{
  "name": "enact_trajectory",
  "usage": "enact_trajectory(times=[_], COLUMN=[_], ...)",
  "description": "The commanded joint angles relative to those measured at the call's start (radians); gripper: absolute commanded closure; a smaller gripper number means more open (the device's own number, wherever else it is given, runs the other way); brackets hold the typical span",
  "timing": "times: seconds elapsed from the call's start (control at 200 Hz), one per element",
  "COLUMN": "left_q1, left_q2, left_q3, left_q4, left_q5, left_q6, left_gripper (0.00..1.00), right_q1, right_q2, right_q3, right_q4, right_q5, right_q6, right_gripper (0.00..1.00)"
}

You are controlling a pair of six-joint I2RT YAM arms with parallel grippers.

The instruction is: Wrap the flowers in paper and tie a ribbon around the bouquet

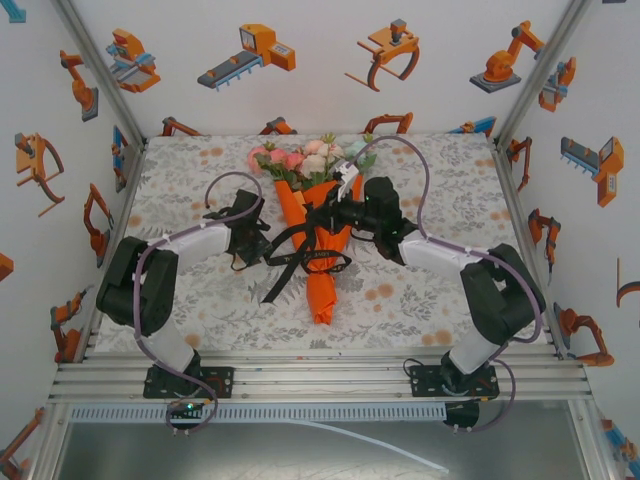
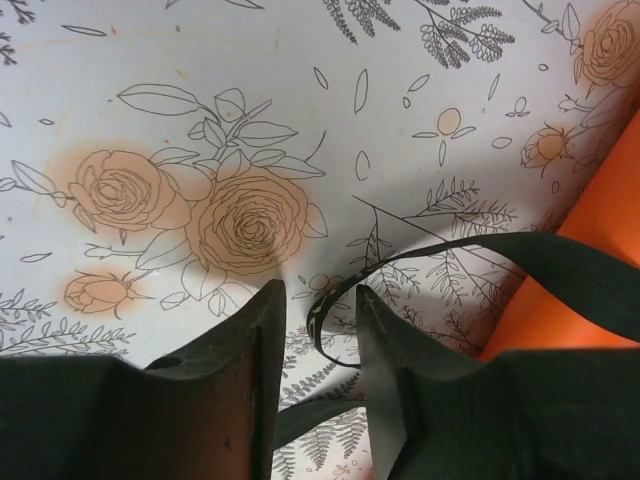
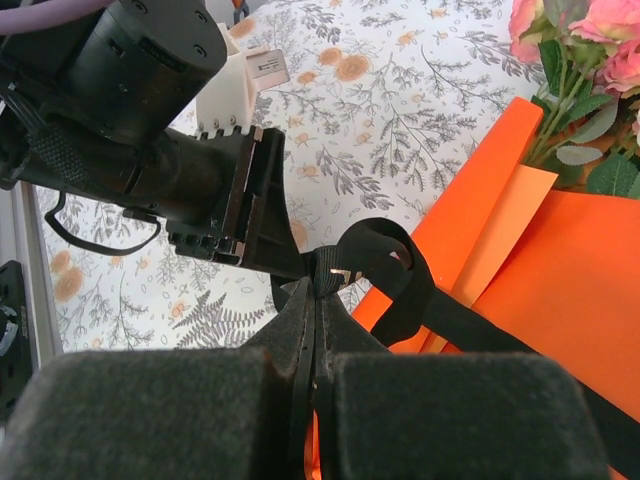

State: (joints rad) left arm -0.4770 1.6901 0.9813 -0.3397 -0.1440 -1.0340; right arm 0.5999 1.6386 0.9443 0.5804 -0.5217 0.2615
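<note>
- The bouquet (image 1: 318, 200) lies in the middle of the table (image 1: 200, 300). Its flowers (image 1: 305, 158) point to the far edge and the tip of its paper (image 1: 322, 290) cone points to the near edge.
- The blooms are pink, white and pale mint, and they spread out of the wide mouth of the cone just short of the far edge.
- The ribbon (image 1: 290, 262) crosses the cone about halfway along. It bunches into loops on top, and loose tails trail off toward the near-left.
- The left gripper (image 1: 264, 243) sits low over the table just left of the cone. Its jaws are partly apart.
- In the left wrist view a thin loop of ribbon (image 2: 325, 300) passes through the gap between the fingers (image 2: 250, 370). It is not pinched from both sides.
- From there a broad band of ribbon runs right, over the edge of the paper (image 2: 600, 200).
- The right gripper (image 1: 335, 215) is over the cone from the right, near its middle.
- In the right wrist view its jaws are pressed fully together, clamped on the ribbon (image 3: 400, 290) at the fingertips. The ribbon curls into a small loop just beyond them.
- The left gripper's tip is lower down and to the left of that spot.
- The folded paper (image 3: 580, 280) lies just right of that loop, with pink flowers (image 3: 590, 40) and green leaves at its top edge.
</note>
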Motion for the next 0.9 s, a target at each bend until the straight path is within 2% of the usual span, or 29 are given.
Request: enact_trajectory(times=[0.0, 0.065, 0.135, 0.32, 0.446, 0.546, 0.666, 0.781, 0.896], left_q1=[0.002, 0.002, 0.002, -0.014, -0.071, -0.157, -0.294, -0.411, -0.508], left_q2=[-0.005, -0.038, -0.102, -0.346, -0.455, -0.487, -0.462, -0.324, -0.176], left_q3=[-0.007, -0.023, -0.042, -0.123, -0.150, -0.147, -0.129, -0.017, 0.058], left_q4=[-0.006, -0.025, -0.054, -0.088, -0.097, -0.045, 0.118, 0.214, 0.298], left_q5=[0.028, 0.021, 0.015, 0.092, 0.137, 0.178, 0.186, 0.205, 0.226], left_q6=[-0.006, -0.016, -0.029, -0.119, -0.231, -0.343, -0.485, -0.499, -0.503], left_gripper=[0.78, 0.91, 1.00, 1.00, 1.00, 1.00, 1.00, 0.98, 0.85], right_q1=[0.002, 0.003, 0.002, 0.003, 0.004, 0.004, 0.003, 0.003, 0.003], right_q2=[0.015, 0.014, 0.015, 0.024, 0.044, 0.058, 0.063, 0.061, 0.054], right_q3=[0.032, 0.030, 0.029, 0.035, 0.038, 0.045, 0.038, 0.026, 0.013], right_q4=[0.024, 0.024, 0.022, 0.009, 0.013, 0.018, 0.040, 0.047, 0.049], right_q5=[0.011, 0.019, 0.036, 0.075, 0.098, 0.106, 0.111, 0.108, 0.102], right_q6=[-0.007, -0.006, 0.004, 0.022, 0.022, 0.027, 0.040, 0.050, 0.054], right_gripper=[1.00, 1.00, 1.00, 1.00, 1.00, 1.00, 1.00, 1.00, 1.00])
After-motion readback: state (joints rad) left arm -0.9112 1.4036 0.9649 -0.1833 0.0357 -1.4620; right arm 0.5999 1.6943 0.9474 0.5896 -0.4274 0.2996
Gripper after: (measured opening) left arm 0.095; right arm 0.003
